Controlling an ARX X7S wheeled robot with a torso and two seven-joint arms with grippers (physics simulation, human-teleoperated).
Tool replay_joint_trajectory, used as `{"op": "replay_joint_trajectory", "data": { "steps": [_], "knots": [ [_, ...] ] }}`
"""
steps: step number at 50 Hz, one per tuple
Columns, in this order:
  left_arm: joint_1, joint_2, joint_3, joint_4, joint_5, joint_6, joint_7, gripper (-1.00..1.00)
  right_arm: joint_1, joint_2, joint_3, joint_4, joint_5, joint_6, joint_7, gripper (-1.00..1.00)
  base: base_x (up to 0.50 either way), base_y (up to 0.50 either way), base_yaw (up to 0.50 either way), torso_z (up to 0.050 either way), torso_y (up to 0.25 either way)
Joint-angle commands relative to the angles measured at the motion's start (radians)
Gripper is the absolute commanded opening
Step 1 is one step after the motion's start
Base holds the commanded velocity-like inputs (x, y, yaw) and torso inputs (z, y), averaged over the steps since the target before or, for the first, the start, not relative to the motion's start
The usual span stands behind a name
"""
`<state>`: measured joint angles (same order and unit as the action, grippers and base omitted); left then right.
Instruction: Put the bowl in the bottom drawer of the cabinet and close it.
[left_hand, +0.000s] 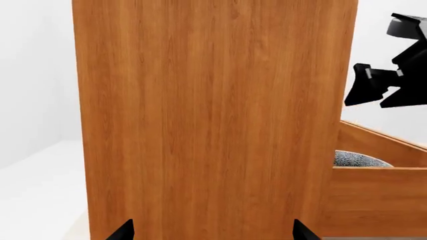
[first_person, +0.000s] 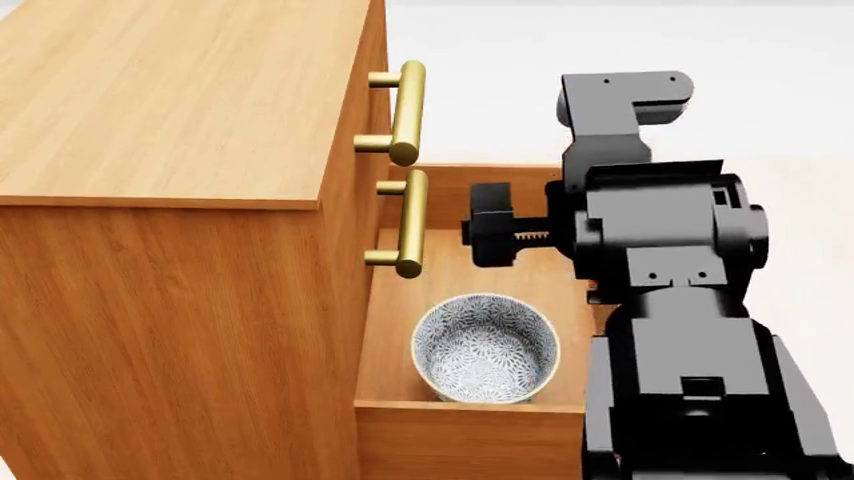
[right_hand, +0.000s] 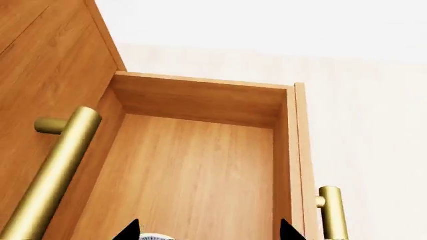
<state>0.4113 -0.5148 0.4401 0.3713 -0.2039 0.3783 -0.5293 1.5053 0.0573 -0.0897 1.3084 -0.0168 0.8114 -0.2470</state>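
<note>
my right arm (first_person: 694, 330) fills the near view. the bowl (first_person: 485, 347) sits upright in the open bottom drawer (first_person: 467, 420) at its near end; my right hand (first_person: 489, 224) hovers above and beyond it, released, grasping nothing.

Bare simulated test room, not a furnished home: blank white walls and a pale plain floor (right_hand: 373, 115). The only furniture is one wood-grain cabinet (first_person: 174, 200), left of the right gripper (first_person: 491, 226).
</note>
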Motion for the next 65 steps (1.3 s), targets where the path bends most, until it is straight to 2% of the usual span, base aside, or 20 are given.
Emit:
{"op": "replay_joint_trajectory", "data": {
  "steps": [1,15,31,42,51,65],
  "knots": [
    [0.004,-0.011,0.011,0.005,0.011,0.016,0.014,1.0,0.041,0.021,-0.052,0.0,-0.003,-0.051,0.021,1.0,0.0,0.0,0.0,0.0,0.0],
    [0.005,-0.016,0.018,-0.002,0.025,0.042,0.022,1.0,0.023,0.065,-0.094,0.0,-0.007,-0.137,0.071,1.0,0.0,0.0,0.0,0.0,0.0],
    [0.003,-0.019,0.021,0.005,0.024,0.035,0.019,1.0,0.018,0.135,-0.074,-0.024,0.016,-0.185,0.092,1.0,0.0,0.0,0.0,0.0,0.0],
    [0.004,-0.017,0.025,0.006,0.025,0.035,0.017,1.0,-0.158,0.221,-0.024,-0.435,0.049,0.029,0.103,1.0,0.0,0.0,0.0,0.0,0.0],
    [0.005,-0.021,0.024,0.01,0.018,0.035,0.015,1.0,-0.269,0.269,0.017,-0.693,0.06,0.142,0.131,1.0,0.0,0.0,0.0,0.0,0.0],
    [0.001,-0.015,0.021,0.0,0.014,0.042,0.006,1.0,-0.413,0.311,0.051,-0.903,0.065,0.186,0.152,1.0,0.0,0.0,0.0,0.0,0.0]
  ]
}}
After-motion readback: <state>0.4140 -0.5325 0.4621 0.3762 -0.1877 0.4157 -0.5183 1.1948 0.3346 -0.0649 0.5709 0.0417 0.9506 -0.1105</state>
